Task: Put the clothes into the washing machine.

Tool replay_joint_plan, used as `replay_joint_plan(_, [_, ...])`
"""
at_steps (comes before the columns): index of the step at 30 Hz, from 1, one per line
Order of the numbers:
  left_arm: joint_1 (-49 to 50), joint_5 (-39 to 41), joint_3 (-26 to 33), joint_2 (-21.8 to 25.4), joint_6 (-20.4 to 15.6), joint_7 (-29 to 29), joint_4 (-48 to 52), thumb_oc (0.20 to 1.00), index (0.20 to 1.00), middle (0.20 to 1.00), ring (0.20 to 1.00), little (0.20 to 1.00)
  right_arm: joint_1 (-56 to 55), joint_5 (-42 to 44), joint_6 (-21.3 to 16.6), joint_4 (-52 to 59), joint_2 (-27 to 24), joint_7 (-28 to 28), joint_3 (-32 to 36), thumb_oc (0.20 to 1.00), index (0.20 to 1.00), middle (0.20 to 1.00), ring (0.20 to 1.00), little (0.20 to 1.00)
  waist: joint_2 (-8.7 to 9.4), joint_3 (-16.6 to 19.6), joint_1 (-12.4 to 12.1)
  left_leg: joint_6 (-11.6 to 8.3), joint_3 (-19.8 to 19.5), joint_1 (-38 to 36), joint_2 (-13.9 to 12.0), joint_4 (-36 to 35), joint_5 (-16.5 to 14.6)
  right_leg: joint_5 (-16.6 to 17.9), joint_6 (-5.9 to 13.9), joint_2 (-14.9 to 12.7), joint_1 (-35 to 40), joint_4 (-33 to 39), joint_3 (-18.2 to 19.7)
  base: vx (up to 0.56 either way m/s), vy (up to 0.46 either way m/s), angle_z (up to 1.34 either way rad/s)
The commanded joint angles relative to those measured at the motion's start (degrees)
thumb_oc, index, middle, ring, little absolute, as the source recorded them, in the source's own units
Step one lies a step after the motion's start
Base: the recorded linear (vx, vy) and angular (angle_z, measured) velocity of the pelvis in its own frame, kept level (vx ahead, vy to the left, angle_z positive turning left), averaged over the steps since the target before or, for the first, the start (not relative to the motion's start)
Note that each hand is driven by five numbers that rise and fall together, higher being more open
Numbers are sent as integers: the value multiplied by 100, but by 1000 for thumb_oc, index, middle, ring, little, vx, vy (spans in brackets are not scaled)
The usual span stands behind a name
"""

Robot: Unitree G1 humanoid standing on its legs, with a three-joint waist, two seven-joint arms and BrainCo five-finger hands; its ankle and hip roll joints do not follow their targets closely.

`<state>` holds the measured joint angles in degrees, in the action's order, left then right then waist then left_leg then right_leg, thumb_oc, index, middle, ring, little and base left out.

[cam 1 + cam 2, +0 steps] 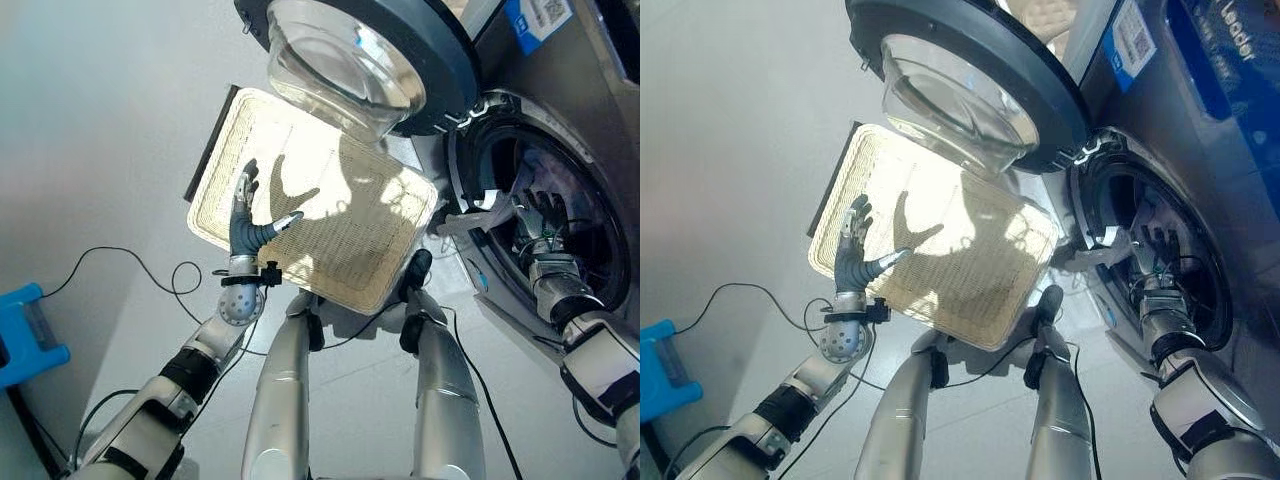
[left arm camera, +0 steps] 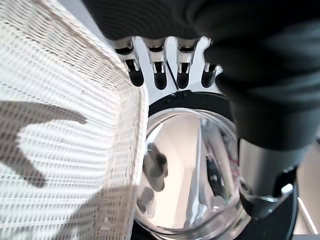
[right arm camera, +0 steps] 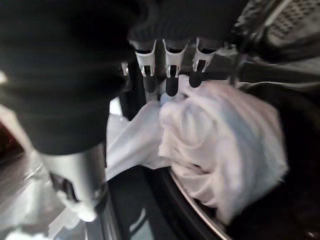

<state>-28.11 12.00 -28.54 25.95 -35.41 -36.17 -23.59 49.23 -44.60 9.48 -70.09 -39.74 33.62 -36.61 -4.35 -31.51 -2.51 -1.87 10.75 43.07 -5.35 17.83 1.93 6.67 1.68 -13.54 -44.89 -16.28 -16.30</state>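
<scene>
The right robot hand (image 1: 541, 215) reaches into the washing machine (image 1: 560, 200), its straight fingers against the white clothes (image 3: 220, 150) bunched at the drum's rim. The left robot hand (image 1: 250, 215) hovers spread over the wicker basket (image 1: 340, 250).

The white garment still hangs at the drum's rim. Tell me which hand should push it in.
The right hand. It is at the washing machine's opening, fingers against the bunched white cloth that drapes over the drum rim. The left hand hovers open over the wicker basket, away from the opening.
</scene>
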Motion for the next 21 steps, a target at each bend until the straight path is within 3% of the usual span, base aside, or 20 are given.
replay_joint_plan(1, [-51,-274,30,-4,-212,-141,417,1000,1000,1000,1000,1000,191,-270,260,21,-518,141,-170,1000,1000,1000,1000,1000,-143,172,-111,-209,289,95,154,124,-299,-396,647,-137,-168,-617,-364,0,0,0])
replay_joint_plan(11, [-144,-363,104,-53,-157,-289,549,1000,1000,1000,1000,1000,522,-643,165,209,-534,-43,-348,1000,1000,1000,1000,1000,-272,172,-97,-253,260,356,208,41,-200,-306,667,-153,-472,-573,-295,0,0,0])
replay_joint_plan(18, [-226,-390,95,-63,-250,-391,701,1000,1000,1000,1000,1000,776,-917,185,188,-542,-683,-605,1000,1000,1000,1000,1000,-425,172,-134,-271,274,650,290,45,-140,-200,694,-215,-817,-568,-253,-5,0,2])
replay_joint_plan(21, [-251,-414,108,-46,-297,-453,769,1000,1000,1000,1000,1000,851,-1128,152,181,-542,-1221,-732,1000,1000,1000,1000,1000,-493,172,-154,-282,268,823,317,25,-105,-159,706,-228,-1028,-594,-215,-2,3,4])
